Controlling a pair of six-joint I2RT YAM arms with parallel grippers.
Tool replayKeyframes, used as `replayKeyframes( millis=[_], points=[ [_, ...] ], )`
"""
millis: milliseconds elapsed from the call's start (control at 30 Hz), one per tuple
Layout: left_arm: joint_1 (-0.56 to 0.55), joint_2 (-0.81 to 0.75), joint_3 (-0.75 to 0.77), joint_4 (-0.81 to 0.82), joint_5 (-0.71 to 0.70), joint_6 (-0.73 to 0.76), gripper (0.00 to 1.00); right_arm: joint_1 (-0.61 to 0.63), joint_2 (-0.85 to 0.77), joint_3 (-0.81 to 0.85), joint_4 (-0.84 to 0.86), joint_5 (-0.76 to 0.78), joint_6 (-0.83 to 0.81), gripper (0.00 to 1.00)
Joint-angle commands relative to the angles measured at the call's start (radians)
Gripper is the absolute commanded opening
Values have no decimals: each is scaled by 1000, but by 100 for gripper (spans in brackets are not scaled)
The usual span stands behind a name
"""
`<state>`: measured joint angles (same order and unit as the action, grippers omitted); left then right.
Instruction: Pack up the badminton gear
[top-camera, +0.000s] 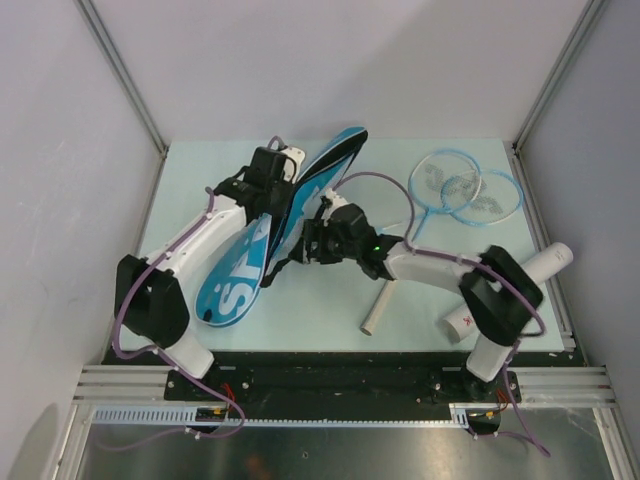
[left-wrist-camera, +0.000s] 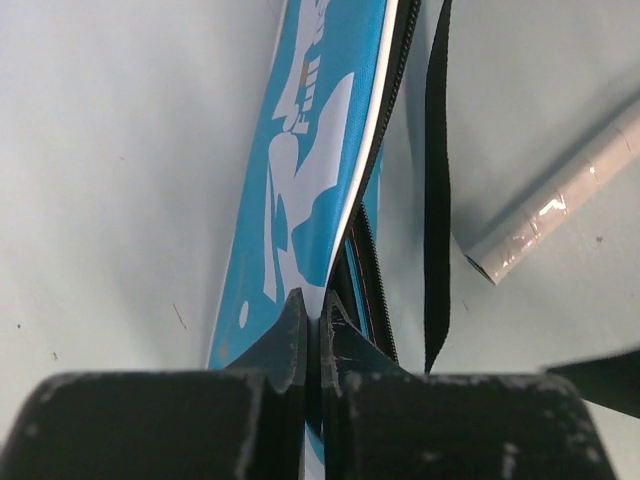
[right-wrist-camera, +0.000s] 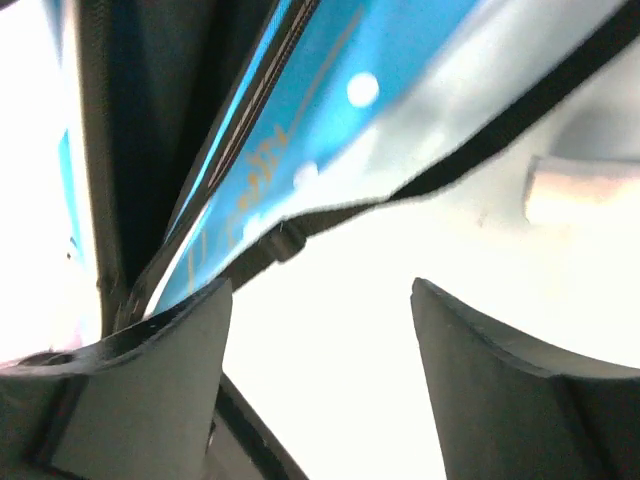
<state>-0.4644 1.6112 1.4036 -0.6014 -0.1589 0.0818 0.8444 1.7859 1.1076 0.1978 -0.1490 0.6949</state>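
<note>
- Find the left gripper (left-wrist-camera: 312, 318) clamped shut on the zip-side lip of the blue racket cover (left-wrist-camera: 300, 150), holding that flap up so the mouth gapes just beyond the fingertips.
- Note the black strap (left-wrist-camera: 437, 200) hanging loose just to the right of those closed jaws; probably quick to snag.
- Find the right gripper (right-wrist-camera: 320, 330) spread wide and holding nothing, with the cover's dark-bound edge just ahead of the fingertips and to their left.
- Expect the cover to be light, soft and floppy: likely to sag or fold shut wherever unsupported.
- Better to pinch the bound zip edge, the firmest line, than the slick printed panel.
- Look well behind the right jaws for the two rackets (top-camera: 465, 187), lying flat with heads overlapped, not yet in the cover.
- Treat them as light with stiff frames and strings easily damaged; take hold by what looks like a white handle (top-camera: 378, 308), never by the strings.
- Look further behind still for the white tube (top-camera: 553, 260), partly hidden by the right arm; probably light, crushable and prone to roll.
</note>
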Motion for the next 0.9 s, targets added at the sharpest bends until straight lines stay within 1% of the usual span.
replayKeyframes(
  millis=[0,33,67,100,133,167,200,233,267,300,333,367,400,433,467,500,533,600,700,867],
  points=[
    [3,15,35,140,-39,47,0,-70,-286,-22,-248,17,-124,83],
    [3,19,41,138,-57,38,0,-85,-319,-25,-346,32,-135,90],
    [3,18,41,138,-68,24,0,-132,-339,-25,-395,57,-162,93],
    [4,12,40,138,-76,16,0,-166,-364,-25,-450,113,-161,97],
    [4,7,34,138,-89,0,1,-216,-365,-25,-559,132,-156,100],
    [3,4,32,138,-100,-13,0,-261,-362,-25,-607,184,-147,100],
    [4,0,29,138,-109,-23,0,-348,-349,-26,-648,212,-111,100],
    [4,-11,28,138,-131,-46,0,-384,-339,-25,-711,229,-85,100],
    [3,-16,26,138,-148,-56,0,-415,-326,-26,-725,226,-66,100],
    [3,-22,23,138,-166,-69,0,-448,-316,-31,-725,241,-34,98],
    [4,-34,21,137,-183,-76,0,-455,-295,-34,-706,267,-17,92],
    [3,-40,18,138,-195,-103,0,-458,-283,-35,-699,310,1,89],
    [3,-45,15,138,-200,-111,0,-473,-269,-35,-689,312,29,87],
    [3,-53,12,137,-200,-117,0,-481,-241,-35,-669,322,44,75],
    [3,-57,8,140,-208,-120,1,-488,-229,-35,-664,357,61,68],
    [3,-60,0,138,-212,-125,0,-496,-212,-34,-655,368,67,65],
    [3,-63,-3,138,-214,-129,0,-516,-195,-32,-647,371,71,59],
    [3,-68,-3,138,-200,-134,0,-530,-140,-29,-632,355,61,56],
    [3,-70,-2,138,-208,-139,0,-545,-74,-15,-634,371,51,56],
    [6,-57,3,138,-283,-149,0,-541,7,-11,-563,370,6,56]
  ],
)
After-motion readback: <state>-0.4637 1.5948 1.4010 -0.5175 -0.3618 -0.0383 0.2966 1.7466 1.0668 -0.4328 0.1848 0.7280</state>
